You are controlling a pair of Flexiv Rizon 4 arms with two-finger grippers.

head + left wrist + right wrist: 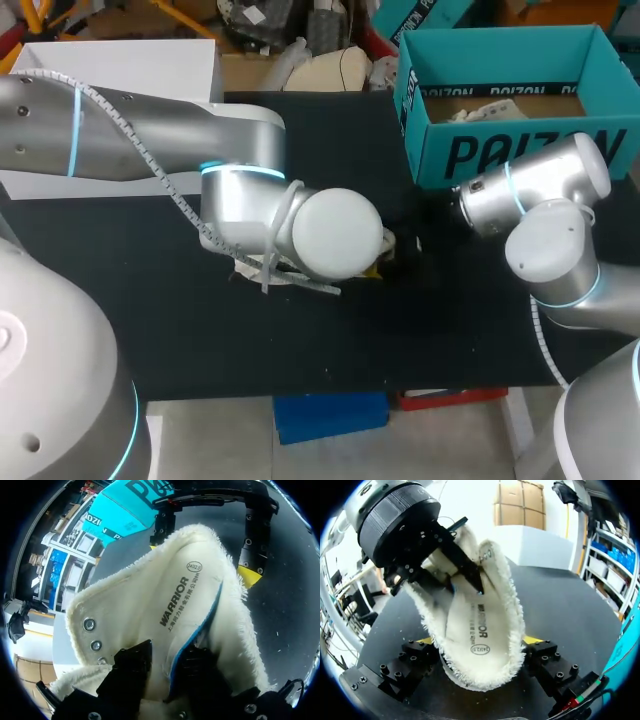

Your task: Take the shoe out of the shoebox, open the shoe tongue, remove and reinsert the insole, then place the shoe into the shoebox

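Two grippers meet over the middle of the black table [300,340], where the head view hides most of what they handle under the left arm [330,235]. The wrist views show it: a white, fleece-lined shoe [510,630] lies between them, open side toward both cameras, its printed insole [175,600] in plain sight. The left gripper [167,655] is pinched narrow on the insole's blue edge, with one of its black fingers [131,662] on the printed face and the other past the edge, just beside a row of metal eyelets [90,625]. The shoe's rounded end sits in the right gripper [479,641] (whether that one clamps it, I cannot tell). The teal box [520,150] stands open at the table's far right, well apart from the shoe, with crumpled paper [490,110] inside. A white block [120,70] stands at the far left.
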